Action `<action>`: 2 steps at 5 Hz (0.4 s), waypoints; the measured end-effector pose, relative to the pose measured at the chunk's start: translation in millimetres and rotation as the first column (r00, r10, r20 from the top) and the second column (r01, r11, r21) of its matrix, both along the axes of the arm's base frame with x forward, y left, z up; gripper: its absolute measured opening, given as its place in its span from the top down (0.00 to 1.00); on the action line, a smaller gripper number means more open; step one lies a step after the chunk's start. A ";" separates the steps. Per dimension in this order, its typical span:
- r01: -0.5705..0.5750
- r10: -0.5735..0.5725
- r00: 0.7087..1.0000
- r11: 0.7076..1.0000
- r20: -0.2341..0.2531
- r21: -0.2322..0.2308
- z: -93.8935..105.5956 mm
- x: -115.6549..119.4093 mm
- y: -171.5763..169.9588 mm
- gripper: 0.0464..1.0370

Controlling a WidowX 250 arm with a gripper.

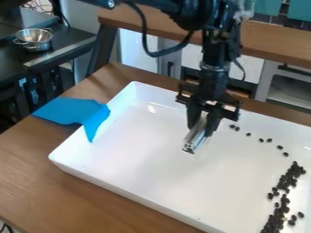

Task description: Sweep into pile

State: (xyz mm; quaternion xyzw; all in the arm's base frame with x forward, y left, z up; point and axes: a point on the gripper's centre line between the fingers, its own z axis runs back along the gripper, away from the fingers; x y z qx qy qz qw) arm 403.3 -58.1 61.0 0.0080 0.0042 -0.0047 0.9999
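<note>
In the camera view, you have one end effector (203, 131) hanging over the middle of one white tray (148, 159), clenched on one silvery tube-like tool (193, 141) that tilts downward. Your dark beans (287, 182) lie in the tray in a long, uneven band down the right side of the view, too crowded for you to count. From the band's upper end, seven separate beans (248, 134) trail back toward the far side, near the end effector. You have one blue cloth (72, 110) draped over the tray's left rim and onto the wooden bench (36, 182) beneath. Behind, at upper left, you see one metal bowl (34, 39) with two handles on a dark surface (57, 50).
</note>
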 end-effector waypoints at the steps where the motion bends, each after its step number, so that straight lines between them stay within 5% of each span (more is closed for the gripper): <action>1: -0.039 0.038 0.999 0.998 0.020 0.040 -6.3 2.0 18.0 0.67; 2: -0.064 0.063 0.998 0.996 0.014 0.066 -13.5 2.7 24.3 0.67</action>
